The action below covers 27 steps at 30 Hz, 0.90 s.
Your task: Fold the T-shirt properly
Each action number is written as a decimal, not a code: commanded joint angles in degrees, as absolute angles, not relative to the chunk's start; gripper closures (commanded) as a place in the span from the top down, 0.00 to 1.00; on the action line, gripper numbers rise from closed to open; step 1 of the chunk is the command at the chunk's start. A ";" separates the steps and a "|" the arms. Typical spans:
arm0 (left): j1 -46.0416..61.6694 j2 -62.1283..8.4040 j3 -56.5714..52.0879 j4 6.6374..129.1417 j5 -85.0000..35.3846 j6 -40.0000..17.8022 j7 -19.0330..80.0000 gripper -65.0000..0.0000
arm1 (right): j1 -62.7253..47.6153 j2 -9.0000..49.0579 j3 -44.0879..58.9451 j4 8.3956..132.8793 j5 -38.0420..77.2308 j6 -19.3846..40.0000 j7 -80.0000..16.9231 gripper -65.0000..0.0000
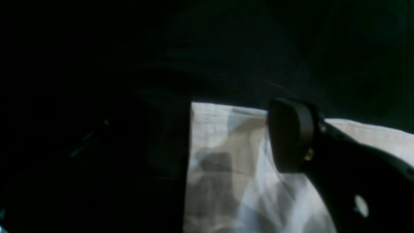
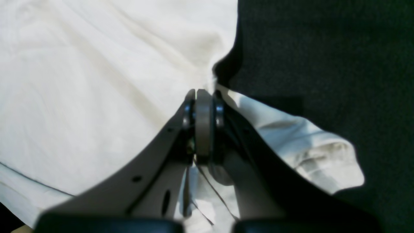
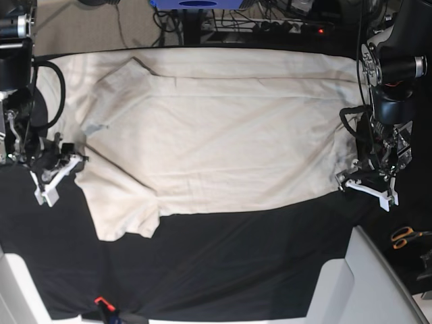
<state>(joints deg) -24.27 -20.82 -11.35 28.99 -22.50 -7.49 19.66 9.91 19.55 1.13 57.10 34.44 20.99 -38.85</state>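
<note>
The cream T-shirt [image 3: 216, 135] lies spread flat on the black table cover [image 3: 236, 270], with its sleeves at the base view's left and its hem at the right. My right gripper [image 3: 75, 160] is at the shirt's left edge between the two sleeves. In the right wrist view it [image 2: 203, 94] is shut, pinching a fold of the shirt's edge [image 2: 97, 81]. My left gripper [image 3: 347, 179] is at the hem's near corner. In the dark left wrist view it [image 1: 231, 111] is open, and the shirt's edge [image 1: 226, 168] lies between its fingers [image 1: 291, 136].
Orange-handled scissors [image 3: 405, 236] lie off the table's right side. Pale grey panels stand at the near right [image 3: 358, 283] and near left [image 3: 13, 290] corners. Cables and a power strip [image 3: 270, 25] run behind the table's far edge.
</note>
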 commanded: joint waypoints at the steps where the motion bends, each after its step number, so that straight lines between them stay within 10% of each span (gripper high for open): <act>1: -24.48 -20.79 -11.03 28.79 -23.16 -7.87 22.37 0.81 | 11.21 20.62 1.54 58.07 35.03 21.41 -38.02 0.00; 15: -23.34 -19.47 -11.38 28.88 -23.25 -7.87 22.29 0.29 | 11.30 20.62 1.54 58.07 35.03 21.41 -37.93 0.00; 19: -23.16 -19.47 -11.12 28.88 -23.25 -7.87 22.29 0.00 | 11.30 20.62 1.54 58.07 35.03 21.41 -37.93 0.00; 27: -23.34 -19.47 -10.77 33.63 -23.25 -7.87 22.64 0.00 | 11.47 20.62 1.54 58.07 35.03 21.41 -36.62 0.00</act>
